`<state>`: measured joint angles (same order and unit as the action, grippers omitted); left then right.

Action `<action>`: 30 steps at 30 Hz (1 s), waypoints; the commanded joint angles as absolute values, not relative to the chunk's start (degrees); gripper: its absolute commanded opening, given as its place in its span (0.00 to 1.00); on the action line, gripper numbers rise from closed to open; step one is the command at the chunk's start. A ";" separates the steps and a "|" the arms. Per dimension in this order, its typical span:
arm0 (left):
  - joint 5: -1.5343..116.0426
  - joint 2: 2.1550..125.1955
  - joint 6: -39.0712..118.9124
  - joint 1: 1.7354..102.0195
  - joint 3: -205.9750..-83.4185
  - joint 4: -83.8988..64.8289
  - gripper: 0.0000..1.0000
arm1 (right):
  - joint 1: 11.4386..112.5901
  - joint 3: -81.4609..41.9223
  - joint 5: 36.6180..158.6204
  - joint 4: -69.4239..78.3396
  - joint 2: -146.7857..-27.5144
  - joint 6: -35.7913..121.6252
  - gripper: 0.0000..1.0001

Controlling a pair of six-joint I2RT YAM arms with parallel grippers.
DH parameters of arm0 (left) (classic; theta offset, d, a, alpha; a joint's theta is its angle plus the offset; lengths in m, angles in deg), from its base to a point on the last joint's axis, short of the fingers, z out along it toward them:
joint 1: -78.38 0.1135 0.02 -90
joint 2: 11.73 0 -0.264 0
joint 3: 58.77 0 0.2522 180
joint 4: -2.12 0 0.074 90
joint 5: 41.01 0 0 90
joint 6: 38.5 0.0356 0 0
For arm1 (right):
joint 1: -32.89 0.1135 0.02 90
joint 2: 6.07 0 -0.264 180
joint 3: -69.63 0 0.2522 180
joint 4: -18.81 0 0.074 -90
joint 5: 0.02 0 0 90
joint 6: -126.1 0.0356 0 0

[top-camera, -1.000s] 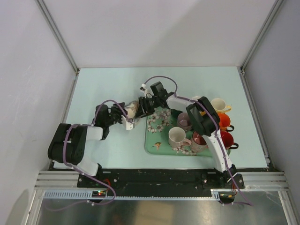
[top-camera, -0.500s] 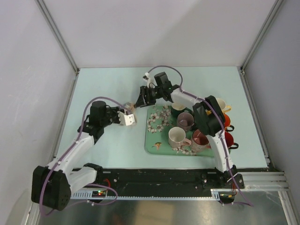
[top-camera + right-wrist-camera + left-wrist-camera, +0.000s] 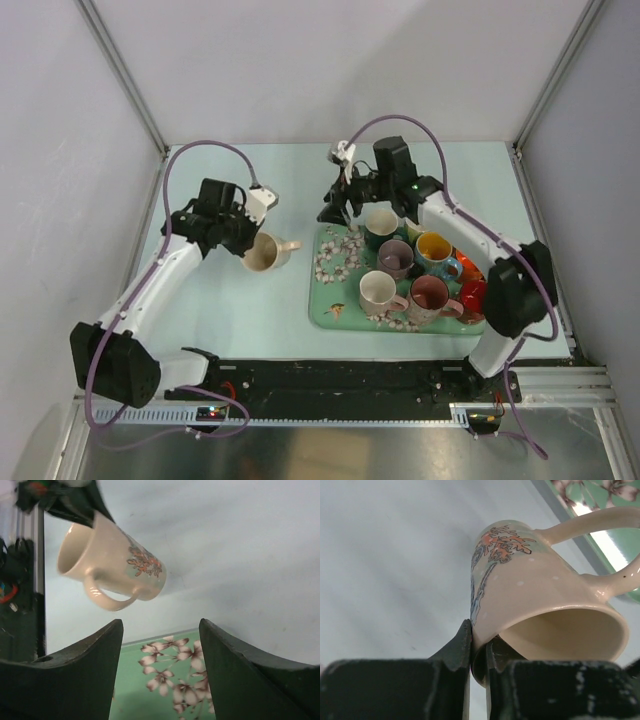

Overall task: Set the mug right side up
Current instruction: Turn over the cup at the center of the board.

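Left of the tray, above the tabletop: a cream ceramic mug (image 3: pixel 264 253), tilted, its mouth turned up toward the overhead camera and its handle pointing at the green rectangular tray with white blossoms (image 3: pixel 330 303).
Left end effector (image 3: pixel 247 240): clamped narrow on the mug's rim.
Left wrist view only: one finger (image 3: pixel 459 647) lies outside the wall and the other inside the mouth, pinching the rim. An orange-and-grey leaf print shows on the mug's side, and a corner of the tray shows past the handle.
Right end effector (image 3: pixel 331 210): spread wide and gripping nothing, over the tray's far left corner, near the mug but apart from it.
Right wrist view only: the mug is seen from the side, at the upper left, beyond the two spread fingers (image 3: pixel 75 680). The tray's blossoms lie below it, and the left arm's dark fingers sit at its rim.
The mug's base hangs clear of the pale blue-green tabletop (image 3: pixel 240 310). In the left wrist view the base is out of sight and the handle is cut off at the frame edge.
Tray contents, overhead view: a dark green mug (image 3: pixel 380 228), a mauve mug (image 3: pixel 395 258), a yellow mug (image 3: pixel 433 247), a cream mug (image 3: pixel 377 291) and a dusky pink mug (image 3: pixel 428 293), all mouth up.
Tray's right edge: an orange mug (image 3: pixel 467 264) and a red mug (image 3: pixel 472 296), partly hidden by the right arm.
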<state>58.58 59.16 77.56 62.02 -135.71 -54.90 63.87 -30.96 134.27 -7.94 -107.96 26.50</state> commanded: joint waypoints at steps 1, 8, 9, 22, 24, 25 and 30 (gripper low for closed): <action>62.16 60.02 66.81 61.80 -139.12 -61.98 0.00 | 66.54 -25.84 139.62 -8.12 -101.71 1.49 0.68; 60.41 64.06 69.74 61.85 -141.99 -63.68 0.00 | 72.83 -28.29 141.03 -21.39 -106.23 -13.70 0.67; 60.64 64.57 69.67 61.85 -142.24 -63.72 0.00 | 73.86 -28.84 140.73 -22.23 -107.44 -13.89 0.67; 68.04 71.45 67.25 61.75 -142.93 -65.99 0.06 | 82.06 -32.24 130.76 -16.54 -117.06 -9.93 0.67; 68.34 72.15 67.24 61.76 -144.05 -66.03 0.09 | 82.23 -33.05 129.55 -16.67 -118.10 -9.09 0.64; 68.34 72.35 67.28 61.76 -144.50 -66.04 0.14 | 82.21 -33.33 128.97 -16.80 -118.51 -8.86 0.62; 65.49 72.71 66.35 61.81 -147.10 -65.97 0.45 | 81.74 -33.05 127.56 -17.99 -119.22 -9.21 0.33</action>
